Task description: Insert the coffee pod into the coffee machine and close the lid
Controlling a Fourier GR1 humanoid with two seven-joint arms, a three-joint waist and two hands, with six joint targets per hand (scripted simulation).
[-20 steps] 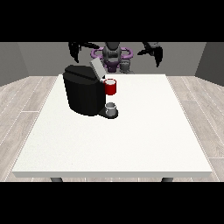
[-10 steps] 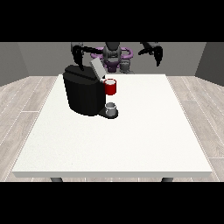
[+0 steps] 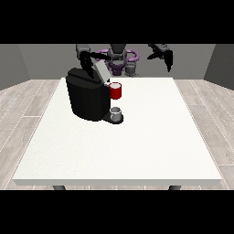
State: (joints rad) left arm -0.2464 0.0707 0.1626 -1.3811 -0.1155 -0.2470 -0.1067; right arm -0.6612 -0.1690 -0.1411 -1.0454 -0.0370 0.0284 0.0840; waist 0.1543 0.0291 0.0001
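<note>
A black box-shaped coffee machine (image 3: 88, 98) stood with its grey lid (image 3: 101, 72) raised; the hand at the view's left (image 3: 86, 62), fingers' state unclear, sat behind it and might slip off the lid

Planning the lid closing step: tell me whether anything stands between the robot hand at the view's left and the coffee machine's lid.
Nothing visible does. The robot hand at the view's left is just behind the raised lid of the coffee machine; whether they touch cannot be told.
</note>
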